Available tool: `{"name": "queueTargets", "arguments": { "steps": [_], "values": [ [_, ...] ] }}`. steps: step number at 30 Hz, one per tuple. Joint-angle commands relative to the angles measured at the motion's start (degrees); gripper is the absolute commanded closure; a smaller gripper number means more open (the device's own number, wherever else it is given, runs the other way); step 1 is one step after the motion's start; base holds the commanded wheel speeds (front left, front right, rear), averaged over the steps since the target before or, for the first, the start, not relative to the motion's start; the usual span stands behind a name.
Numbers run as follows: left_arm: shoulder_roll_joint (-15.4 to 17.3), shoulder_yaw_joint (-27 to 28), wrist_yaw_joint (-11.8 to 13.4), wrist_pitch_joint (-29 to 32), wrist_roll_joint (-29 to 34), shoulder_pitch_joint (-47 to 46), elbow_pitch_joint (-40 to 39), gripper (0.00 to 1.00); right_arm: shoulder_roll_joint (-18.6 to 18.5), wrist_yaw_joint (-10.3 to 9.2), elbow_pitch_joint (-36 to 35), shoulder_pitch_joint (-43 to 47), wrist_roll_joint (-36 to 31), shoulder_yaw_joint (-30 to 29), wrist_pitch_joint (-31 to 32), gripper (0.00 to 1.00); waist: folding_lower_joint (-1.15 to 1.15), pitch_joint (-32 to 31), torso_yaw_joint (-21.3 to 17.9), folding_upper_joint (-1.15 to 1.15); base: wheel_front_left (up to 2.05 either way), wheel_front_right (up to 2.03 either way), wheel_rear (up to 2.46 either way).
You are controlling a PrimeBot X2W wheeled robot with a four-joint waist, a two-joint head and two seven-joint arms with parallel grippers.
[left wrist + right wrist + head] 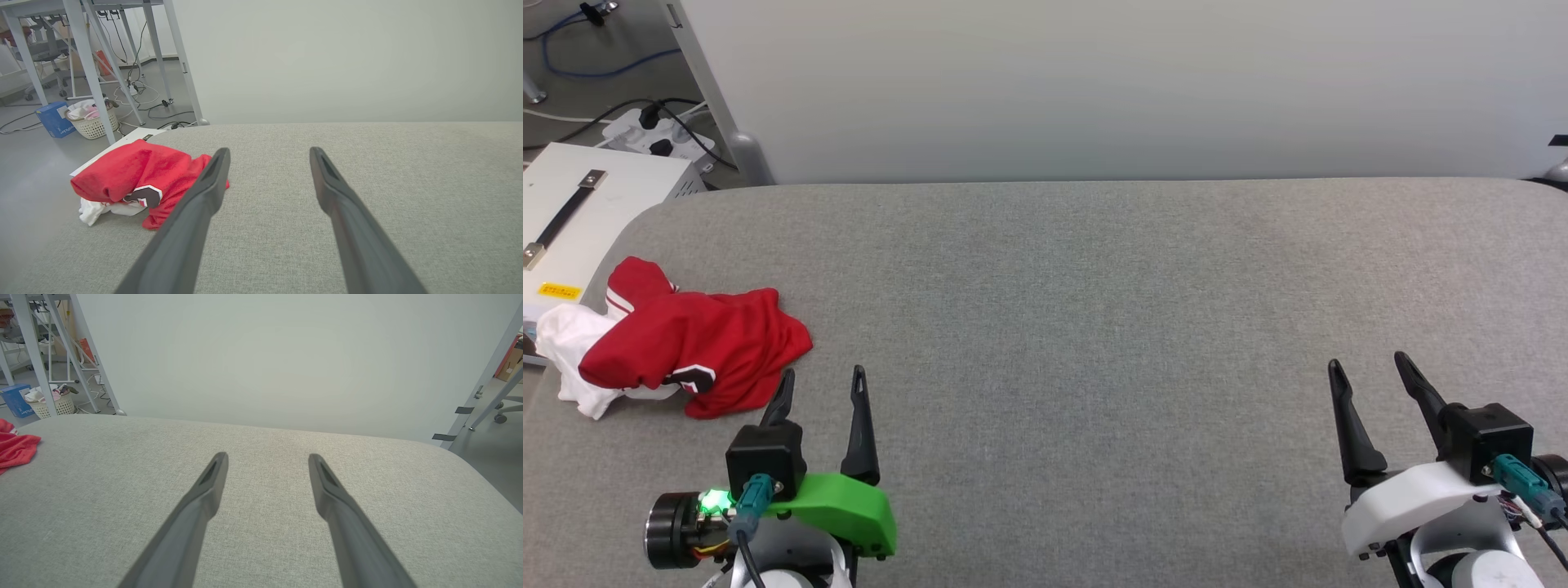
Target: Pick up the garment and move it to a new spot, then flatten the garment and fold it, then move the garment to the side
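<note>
Nearest: left gripper (823, 371) and right gripper (1366, 359), both with fingers apart and empty. Just beyond the left one, the garment (703, 347) lies crumpled at the left edge of the table (1094, 286). Risk: a shallow pinch on loose folds may slip, or nudge it over the edge.

Garment (711, 343) at the left edge of the table (1094, 327), left gripper (823, 371) just beside it, right gripper (1366, 359) well apart, far right.
</note>
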Motion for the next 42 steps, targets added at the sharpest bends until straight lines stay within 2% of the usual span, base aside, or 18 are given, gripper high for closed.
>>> {"name": "queueTargets", "arguments": {
  "steps": [1, 42],
  "values": [
    [-0.06, -0.06, 0.48, -0.53, -0.40, -0.19, -0.43, 0.00, 0.00, -0.01, -0.59, 0.54, 0.86, -0.17, -0.63, 0.00, 0.00, 0.03, -0.01, 0.00, 0.00, 0.00, 0.00],
    [-0.15, -0.97, 1.05, -5.63, -3.66, 1.56, -1.35, 0.00, -0.01, -0.02, -3.16, 3.61, 5.40, -0.92, -5.66, 0.00, 0.00, -0.36, -0.40, 0.00, 0.00, 0.00, 0.00]
  ]
}}
